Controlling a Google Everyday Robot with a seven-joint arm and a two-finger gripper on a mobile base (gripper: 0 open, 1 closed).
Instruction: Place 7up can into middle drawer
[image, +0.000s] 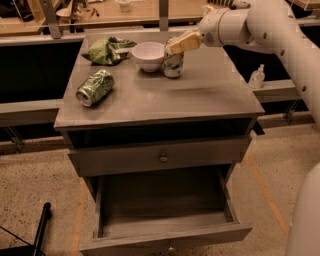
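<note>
1. The 7up can (173, 65) stands upright on the grey cabinet top (205, 97), just beside the white bowl (148, 54) on the bowl's right as the camera sees it. Whether can and bowl touch cannot be determined.
2. The gripper (182, 43) is at the can's top rim, also just right of the bowl and slightly above it. It overlaps the upper part of the can. Whether the claw is apart, together or clamped on the can cannot be told.
3. The white arm (260, 25) reaches in from the far right of the bowl, well above the cabinet top.
4. A crumpled green bag (107, 50) lies just left of the bowl.
5. A dented green can (95, 87) lies on its side to the front left of the bowl, apart from it.
6. Below and in front of the bowl, a closed drawer front with a round knob (163, 158) sits under the cabinet top.
7. The middle drawer (160, 195) is pulled open beneath that front, furthest from the bowl, its flat floor bare.
8. A small clear bottle (256, 77) stands well to the right of the bowl, beyond the cabinet's edge.
</note>
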